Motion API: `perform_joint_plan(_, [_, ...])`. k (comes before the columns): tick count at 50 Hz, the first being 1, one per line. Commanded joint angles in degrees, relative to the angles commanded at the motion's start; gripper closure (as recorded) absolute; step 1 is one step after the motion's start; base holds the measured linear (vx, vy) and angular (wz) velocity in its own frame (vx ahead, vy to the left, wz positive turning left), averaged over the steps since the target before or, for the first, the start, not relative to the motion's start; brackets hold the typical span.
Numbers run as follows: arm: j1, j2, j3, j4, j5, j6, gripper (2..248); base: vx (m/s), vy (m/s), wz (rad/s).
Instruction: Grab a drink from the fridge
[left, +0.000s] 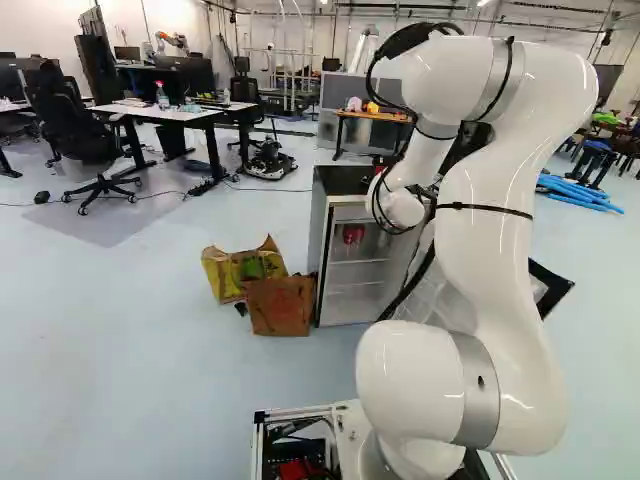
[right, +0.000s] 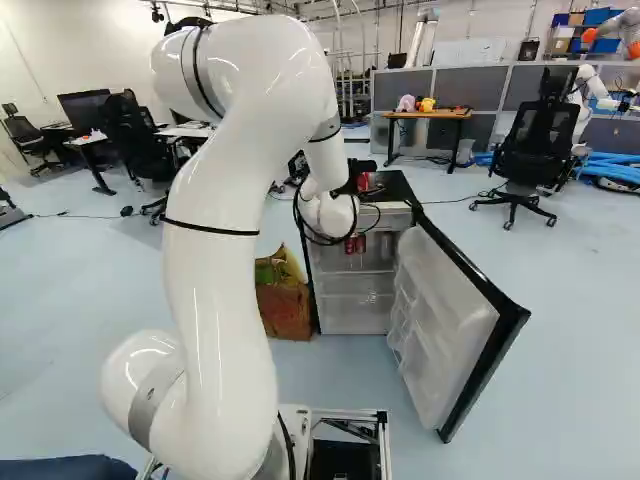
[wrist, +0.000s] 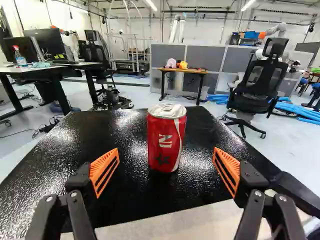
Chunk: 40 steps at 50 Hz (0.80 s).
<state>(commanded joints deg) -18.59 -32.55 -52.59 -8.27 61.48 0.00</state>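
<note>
The gripper (right: 356, 170) is above the fridge (right: 358, 300) at the end of my arm, its fingers mostly hidden in the right base view. Seen from the wrist, the gripper (wrist: 166, 159) stands wide open. A red drink can (wrist: 166, 137) stands upright on the black fridge top (wrist: 120, 195), centred between the orange pads and a little ahead, with space on both sides and touching neither finger. Inside the fridge, red cans (right: 355, 244) show in the upper part. The fridge door (right: 450, 320) stands swung open to the side.
Cardboard boxes (left: 280, 305) sit on the floor against the fridge's side. Farther off are a wooden table (wrist: 182, 71), an office chair (wrist: 257, 85), blue tubes (wrist: 295, 109), grey partitions (wrist: 207, 57) and desks (left: 165, 112). Another robot (wrist: 277, 32) shows in the background.
</note>
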Motion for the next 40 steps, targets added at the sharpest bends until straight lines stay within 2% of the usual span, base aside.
perform_joint_plan(13, [-0.84,2.95,3.97,0.00,0.00,0.00,3,0.000,0.000,0.000])
perform_joint_plan(29, [-2.96,6.93,7.50,0.00,-0.05,0.00,3,0.000,0.000,0.000])
perform_joint_plan(40, [-4.78,9.39,9.01,1.33,-2.36,0.00,3,0.000,0.000,0.000])
